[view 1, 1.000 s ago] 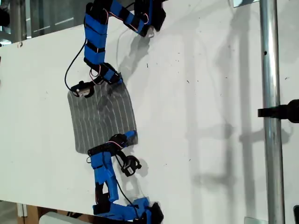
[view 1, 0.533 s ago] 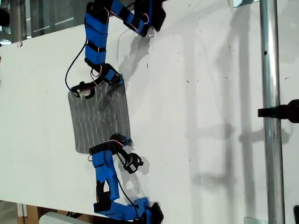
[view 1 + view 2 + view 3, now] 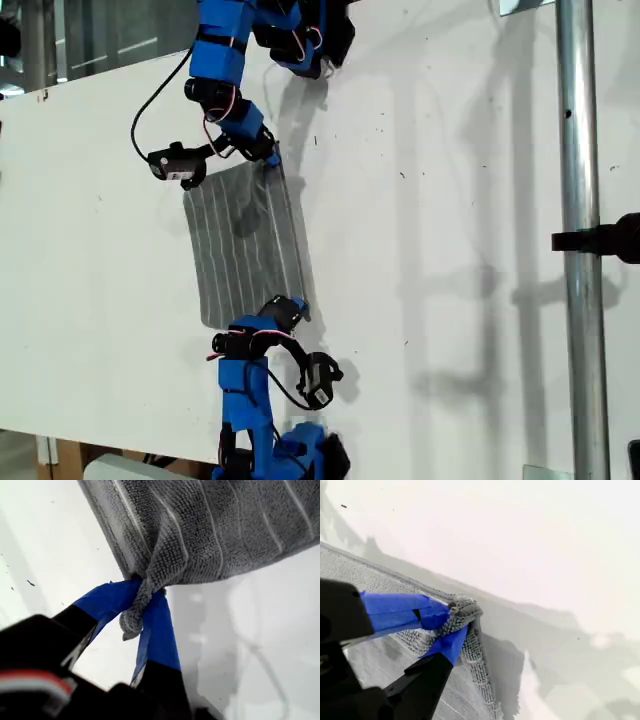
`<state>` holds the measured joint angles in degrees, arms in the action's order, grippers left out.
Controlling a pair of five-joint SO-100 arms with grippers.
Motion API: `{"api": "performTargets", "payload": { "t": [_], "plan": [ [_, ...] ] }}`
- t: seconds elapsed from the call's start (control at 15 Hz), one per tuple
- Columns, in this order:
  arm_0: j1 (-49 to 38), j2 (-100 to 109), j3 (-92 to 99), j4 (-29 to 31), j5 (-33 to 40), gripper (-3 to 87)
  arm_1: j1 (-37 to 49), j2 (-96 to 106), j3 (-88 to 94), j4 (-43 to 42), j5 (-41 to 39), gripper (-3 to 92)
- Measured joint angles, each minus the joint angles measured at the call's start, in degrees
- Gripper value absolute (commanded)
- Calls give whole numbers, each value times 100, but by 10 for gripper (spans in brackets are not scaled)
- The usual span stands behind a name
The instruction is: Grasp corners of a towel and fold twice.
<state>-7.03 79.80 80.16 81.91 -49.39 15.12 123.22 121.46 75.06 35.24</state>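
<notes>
My first gripper (image 3: 142, 611) pinches one corner of the grey striped towel (image 3: 248, 243); my second gripper (image 3: 454, 622) pinches another. The towel stretches between two arms on the white table (image 3: 450, 150), spanning roughly twelve to six o'clock in the exterior view.

Each claw hides a pinched corner of the towel (image 3: 248, 240).

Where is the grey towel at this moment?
In the exterior view the towel lies on the white table, left of centre, stretched between two blue arms; my first gripper and my second gripper each pinch a corner.
</notes>
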Motion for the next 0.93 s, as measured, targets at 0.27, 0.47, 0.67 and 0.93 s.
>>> {"api": "performTargets", "payload": {
  "t": [0.27, 0.47, 0.67, 0.93],
  "plan": [
    [1081, 756, 1037, -114, -1222, -29, -1828, 914, 466, 378, 1723, -3],
    [914, 1011, 1292, -141, -1204, -29, -1547, 1178, 501, 492, 1529, -3],
    [-413, 1257, 1345, -132, -308, -29, -70, 984, 431, 343, 431, -3],
    [-2004, 1090, 896, -123, 923, -29, 1477, -281, -211, -554, -615, -3]
  ]
}}
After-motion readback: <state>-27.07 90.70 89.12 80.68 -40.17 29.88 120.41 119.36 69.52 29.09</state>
